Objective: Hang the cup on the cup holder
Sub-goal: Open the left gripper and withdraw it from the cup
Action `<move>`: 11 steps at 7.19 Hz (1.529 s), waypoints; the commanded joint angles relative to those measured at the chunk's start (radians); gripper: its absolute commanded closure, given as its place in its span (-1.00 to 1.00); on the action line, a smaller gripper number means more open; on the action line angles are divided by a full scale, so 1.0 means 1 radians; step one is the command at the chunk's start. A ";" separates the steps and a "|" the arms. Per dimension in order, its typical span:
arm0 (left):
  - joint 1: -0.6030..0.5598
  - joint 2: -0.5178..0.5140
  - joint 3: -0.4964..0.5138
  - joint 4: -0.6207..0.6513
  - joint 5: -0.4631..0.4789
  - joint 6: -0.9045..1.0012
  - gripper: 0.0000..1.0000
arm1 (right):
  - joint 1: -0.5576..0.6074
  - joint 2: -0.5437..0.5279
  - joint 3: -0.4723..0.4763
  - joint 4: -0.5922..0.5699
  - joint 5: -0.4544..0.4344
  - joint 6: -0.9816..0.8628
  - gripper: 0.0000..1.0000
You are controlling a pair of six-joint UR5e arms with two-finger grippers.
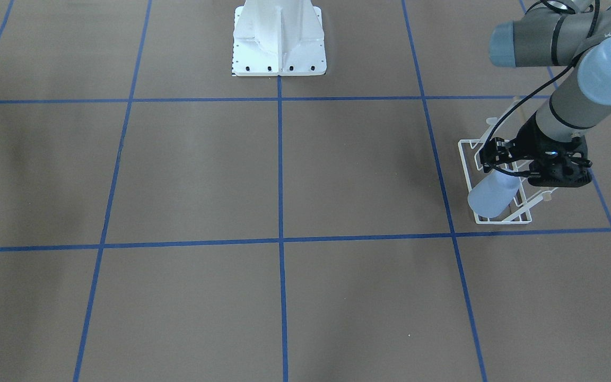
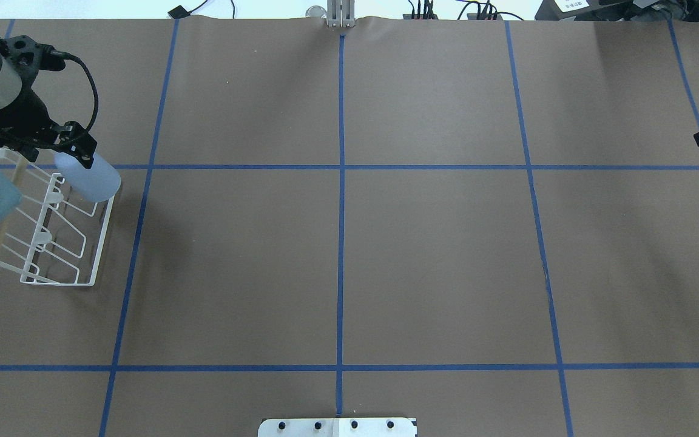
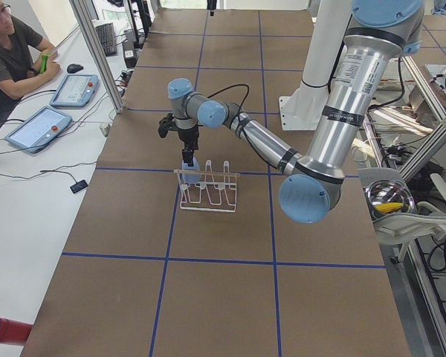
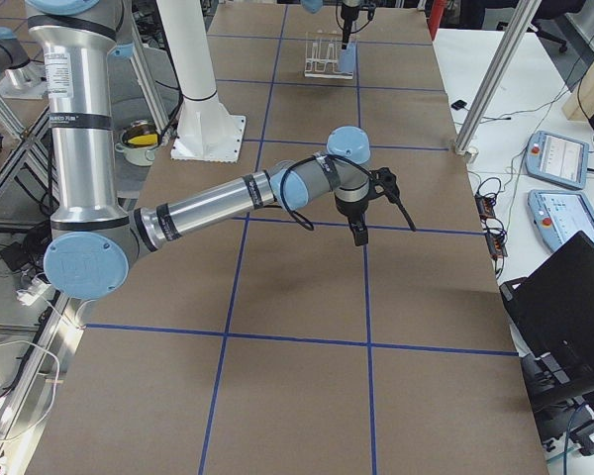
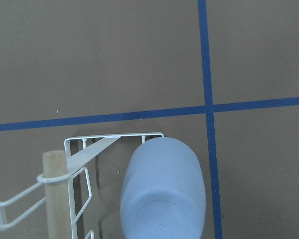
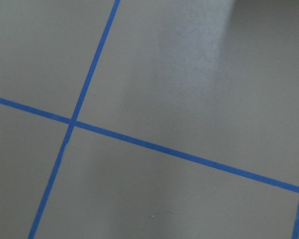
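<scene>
Cup (image 2: 96, 179) tilted base-up over cup holder (image 2: 103, 241) end

Brown tabletop (image 2: 434, 255) w/ blue tape grid (image 2: 341, 243), even soft light. White bench (image 3: 22, 223) along far side: 2 teach pendants (image 3: 39, 128), mouse (image 3: 75, 68), laptop (image 4: 569, 307). Seated operator (image 3: 7, 52) in dark tee. Alu posts (image 3: 98, 56) at bench edge.

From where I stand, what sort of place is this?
Probably a robotics lab: a left arm and right arm by a white pedestal, a table gridded with blue tape, the left gripper open above a light blue cup at a wire cup holder, and an operator beside touchscreen pendants.
</scene>
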 commanded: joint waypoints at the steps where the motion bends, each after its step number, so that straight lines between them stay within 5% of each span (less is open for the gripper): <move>1: -0.017 0.002 -0.056 -0.003 -0.004 0.010 -0.94 | 0.021 0.012 0.002 -0.035 0.009 -0.002 -1.00; 5: -0.255 0.092 -0.109 0.005 -0.004 0.370 -0.95 | 0.122 0.065 -0.001 -0.242 0.005 -0.139 -1.00; 7: -0.416 0.218 -0.096 -0.009 -0.020 0.569 -0.95 | 0.164 0.024 -0.005 -0.252 0.005 -0.188 -1.00; 9: -0.514 0.299 -0.046 -0.051 -0.140 0.634 -0.95 | 0.170 0.001 -0.002 -0.252 0.006 -0.201 -1.00; 11: -0.524 0.347 -0.045 -0.050 -0.137 0.636 -0.95 | 0.170 -0.019 0.001 -0.250 0.008 -0.201 -1.00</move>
